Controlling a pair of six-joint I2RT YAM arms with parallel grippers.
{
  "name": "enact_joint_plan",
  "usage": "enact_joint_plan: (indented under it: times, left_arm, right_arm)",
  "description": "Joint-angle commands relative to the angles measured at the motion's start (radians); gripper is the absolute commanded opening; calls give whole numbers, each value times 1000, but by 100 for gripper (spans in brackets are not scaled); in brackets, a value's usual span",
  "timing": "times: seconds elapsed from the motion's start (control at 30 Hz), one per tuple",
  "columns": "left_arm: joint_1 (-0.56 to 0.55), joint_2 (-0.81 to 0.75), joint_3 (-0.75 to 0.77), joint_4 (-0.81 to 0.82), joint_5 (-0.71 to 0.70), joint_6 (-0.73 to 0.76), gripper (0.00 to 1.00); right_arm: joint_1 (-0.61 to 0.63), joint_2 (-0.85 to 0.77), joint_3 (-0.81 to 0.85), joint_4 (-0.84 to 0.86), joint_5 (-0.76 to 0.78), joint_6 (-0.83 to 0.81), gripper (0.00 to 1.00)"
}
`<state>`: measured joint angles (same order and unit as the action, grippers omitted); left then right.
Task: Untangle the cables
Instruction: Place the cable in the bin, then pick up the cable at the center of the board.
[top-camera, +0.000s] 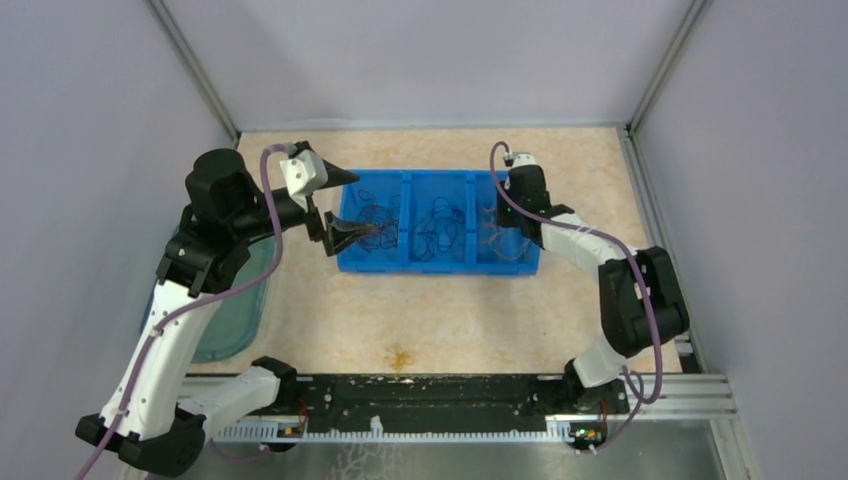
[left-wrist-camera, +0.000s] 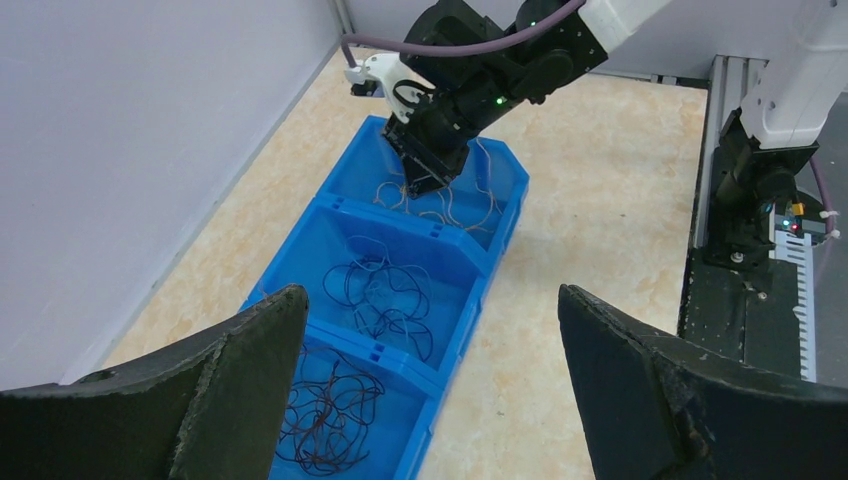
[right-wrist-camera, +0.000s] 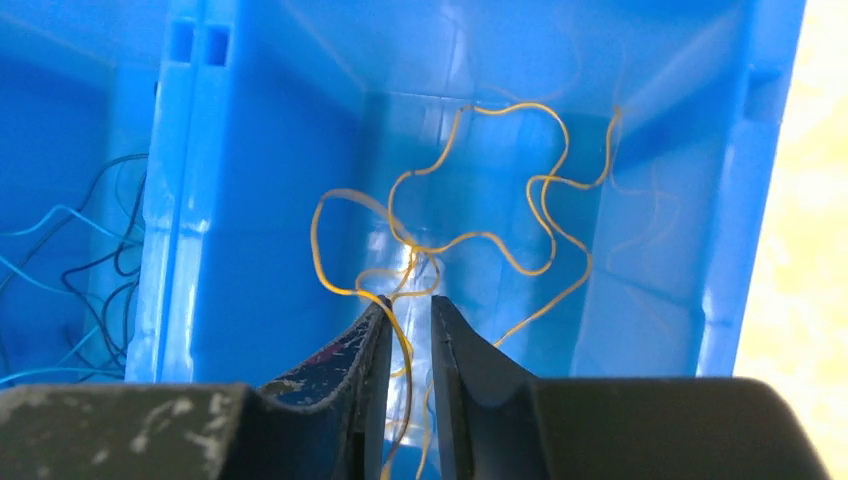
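my left gripper (top-camera: 345, 204) spread wide over the left end of the blue bin (top-camera: 440, 267), my right gripper (right-wrist-camera: 410, 305) nearly closed around yellow-orange cables (right-wrist-camera: 500, 240), grip unclear, bin near the far edge of the table (top-camera: 400, 330)

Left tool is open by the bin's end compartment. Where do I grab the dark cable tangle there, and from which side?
Come straight down from above: the walls of the blue bin close off every side. Pinch the dense middle of the dark cable tangle, where strands cross and pile up; the outer loops look flat on the floor. The left tool is open.
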<state>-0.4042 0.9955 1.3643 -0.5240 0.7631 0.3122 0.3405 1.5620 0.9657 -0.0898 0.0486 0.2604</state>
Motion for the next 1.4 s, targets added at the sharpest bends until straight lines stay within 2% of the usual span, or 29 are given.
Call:
enact_joint_plan:
  times: [0.0,0.1,0.4,0.53,0.57,0.6,0.77,0.83,0.9,1.03,1.07,1.2,1.37]
  left_arm:
    - [-7,-1,6,-11,-9,13,100]
    - [-7,-5,8,-13,-7,13,100]
    - [-6,-6,10,-24,-13,16,100]
    - [-5,5,13,-47,-35,5,100]
    - [-6,8,14,-55,-43,7,100]
    - [-5,11,15,-60,-50,8,100]
    - [-5,10,13,-71,-85,14,100]
    - [-5,11,18,-75,-90,14,100]
    - [-5,13,16,-76,-94,13,100]
    - [-5,19,18,-78,-89,9,100]
    - [-5,19,18,-77,-86,8,100]
    - [-4,8,16,-79,-74,8,100]
    - [3,17,4,-118,-109,-7,100]
  right_arm:
    - [61,40,88,36,105,-59,28]
    - [73,21,101,30,136,-52,36]
    - [74,-97,178,-79,206,-89,51]
    - [74,-172,158,-77,181,-93,72]
    - [75,-186,151,-76,170,-93,85]
    - [74,-199,146,-78,162,-92,88]
    - [85,-267,123,-87,115,-89,89]
    - [98,-306,111,-106,116,-89,85]
    - [103,-350,91,-132,135,-63,78]
    - [103,-428,50,-229,213,38,52]
    - [103,-439,43,-257,221,55,51]
    - [137,-517,-69,-231,133,60,52]
    - [344,-616,-204,-72,-9,-26,72]
